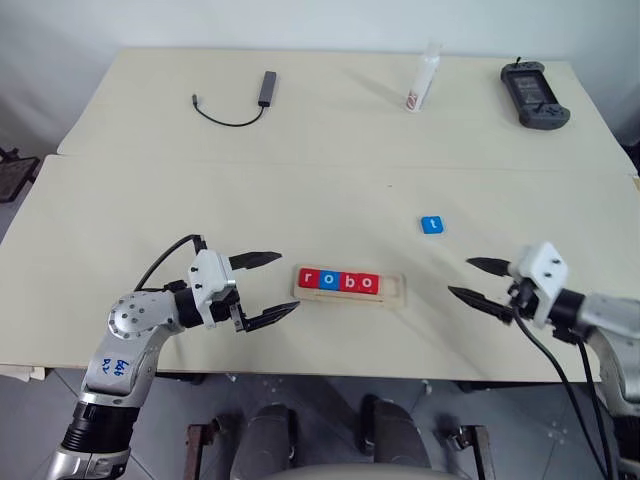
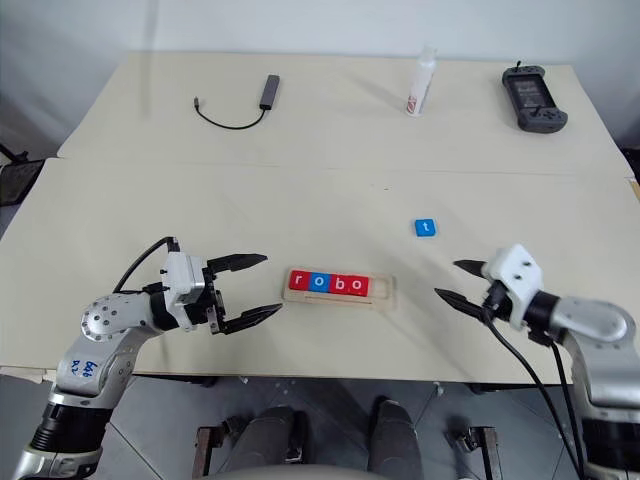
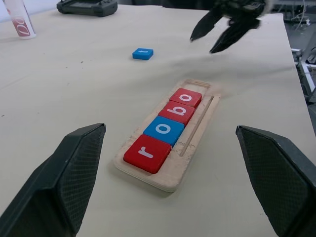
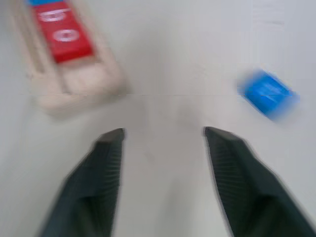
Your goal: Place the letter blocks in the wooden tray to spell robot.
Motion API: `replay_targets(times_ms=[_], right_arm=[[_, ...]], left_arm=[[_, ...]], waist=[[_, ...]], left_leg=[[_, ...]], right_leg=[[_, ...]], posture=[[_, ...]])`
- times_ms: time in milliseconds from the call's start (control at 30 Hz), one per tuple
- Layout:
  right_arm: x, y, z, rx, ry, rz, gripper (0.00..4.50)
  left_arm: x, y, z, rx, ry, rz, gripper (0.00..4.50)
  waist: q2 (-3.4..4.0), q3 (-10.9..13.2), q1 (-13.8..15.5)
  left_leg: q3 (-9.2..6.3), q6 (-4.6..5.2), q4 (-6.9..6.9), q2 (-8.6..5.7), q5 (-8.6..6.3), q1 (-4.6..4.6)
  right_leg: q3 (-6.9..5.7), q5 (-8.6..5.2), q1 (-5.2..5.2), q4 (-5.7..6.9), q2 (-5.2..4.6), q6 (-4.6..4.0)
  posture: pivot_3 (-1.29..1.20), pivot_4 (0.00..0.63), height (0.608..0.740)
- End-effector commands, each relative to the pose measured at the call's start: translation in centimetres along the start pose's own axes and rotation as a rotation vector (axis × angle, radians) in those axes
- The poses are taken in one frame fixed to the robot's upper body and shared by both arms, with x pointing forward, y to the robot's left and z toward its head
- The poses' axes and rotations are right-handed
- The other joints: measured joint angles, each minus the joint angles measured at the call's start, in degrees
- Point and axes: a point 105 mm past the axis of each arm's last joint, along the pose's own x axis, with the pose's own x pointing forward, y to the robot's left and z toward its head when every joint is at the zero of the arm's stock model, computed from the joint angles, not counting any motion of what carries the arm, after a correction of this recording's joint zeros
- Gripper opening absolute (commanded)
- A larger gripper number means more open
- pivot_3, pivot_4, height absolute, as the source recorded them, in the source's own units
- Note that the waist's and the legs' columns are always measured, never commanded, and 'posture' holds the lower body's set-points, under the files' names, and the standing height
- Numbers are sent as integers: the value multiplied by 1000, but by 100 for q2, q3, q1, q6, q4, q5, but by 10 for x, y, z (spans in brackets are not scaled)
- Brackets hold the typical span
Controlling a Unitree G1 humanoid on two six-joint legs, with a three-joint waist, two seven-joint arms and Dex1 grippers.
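Observation:
The wooden tray [image 1: 398, 292] lies near the table's front edge, holding a row of letter blocks [image 1: 339, 282] that read r, o, b, o: red, blue, red, red. Its right end slot is bare. A loose blue block with a t [image 1: 431, 225] rests flat on the table, behind and right of the tray. My left gripper [image 1: 275, 285] hovers open just left of the tray, nothing between its fingers. Open and holding nothing too, my right gripper [image 1: 468, 279] hangs to the tray's right, in front of the blue t block [image 4: 268, 94].
At the back of the table lie a black cable with an adapter [image 1: 240, 105], a small white bottle [image 1: 423, 81] and a black handheld controller [image 1: 535, 94]. A seam [image 1: 330, 165] between the two table boards runs across, behind the blocks.

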Motion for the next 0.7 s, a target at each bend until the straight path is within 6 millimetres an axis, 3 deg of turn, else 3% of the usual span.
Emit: replay_targets(times_ms=[33,67,200,300,400,533,700], right_arm=[[-25,-11,-1,-30,-62,-190,4236],[-29,-11,-5,-16,-62,-223,4487],[-40,-10,-20,49,-59,-315,4487],[-35,-9,-18,84,-79,-325,4487],[-22,-19,2,164,-158,-344,4487],[21,-38,29,192,-122,-331,4487],[63,-50,45,286,-53,-344,4487]], left_arm=[[2,2,4,32,-21,-17,4500],[3,3,3,33,-21,-19,4500],[5,8,4,44,-25,-21,4500],[4,10,4,47,-25,-21,4500],[4,9,4,49,-26,-21,4500],[4,7,5,51,-30,-16,4500],[4,5,6,55,-35,-4,4500]], waist=[[0,0,-11],[2,-1,-26],[3,-2,-68],[4,-2,-78],[4,-2,-125],[8,-5,-194],[12,-6,-121]], left_leg=[[0,0,-1,1,0,2],[1,0,-1,2,0,3],[8,0,-1,4,0,10],[6,0,-1,5,0,10],[8,0,0,5,0,11],[11,0,4,14,0,14],[5,-1,9,14,0,1]], right_leg=[[0,0,0,1,1,0],[0,0,0,1,1,0],[9,0,0,5,3,0],[9,0,0,6,4,0],[13,0,0,6,4,0],[15,0,-4,12,6,-1],[12,-4,-15,23,7,-8]], posture=[[0,150,740],[0,150,740],[0,150,740],[0,150,740],[0,150,740],[0,150,740],[0,150,740]])
